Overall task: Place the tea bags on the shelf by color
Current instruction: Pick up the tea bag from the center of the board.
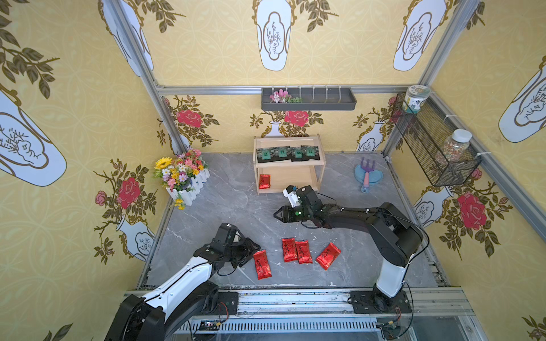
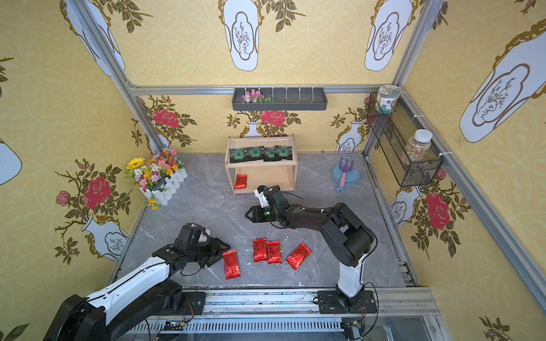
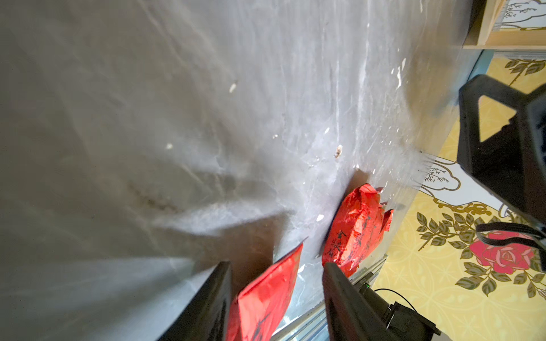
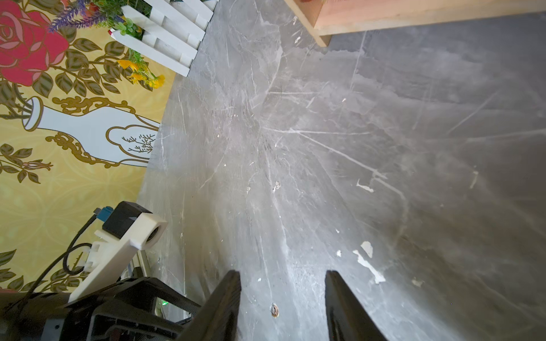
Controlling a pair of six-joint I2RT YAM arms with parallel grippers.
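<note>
The shelf [image 1: 295, 177] stands at the rear of the tabletop [image 1: 224, 206]. Its upper tier carries 4 black tea bags [image 1: 288, 153] in a row. Its lower tier carries 1 red tea bag [image 1: 264, 181] at one end, so each colour gets its own tier, and room is left beside it for more. The other 4 red packets lie flat near the front edge: the nearest packet [image 3: 266, 295], a touching pair [image 1: 296, 251] and a tilted packet [image 1: 328, 255]. The left fingers [image 3: 212, 298] stand apart and straddle the nearest packet; a gap shows on one side, so no clamp is made yet. This is judged to be the pick-up step. The right fingers [image 4: 224, 301] are spread with nothing between them, above bare tabletop in front of the lower tier. The right arm lies between the loose packets and the shelf and may obstruct the carry. The flower box [image 1: 189, 189] and the blue dish with rake [image 1: 367, 177] stand to either side, well apart from that route.
</note>
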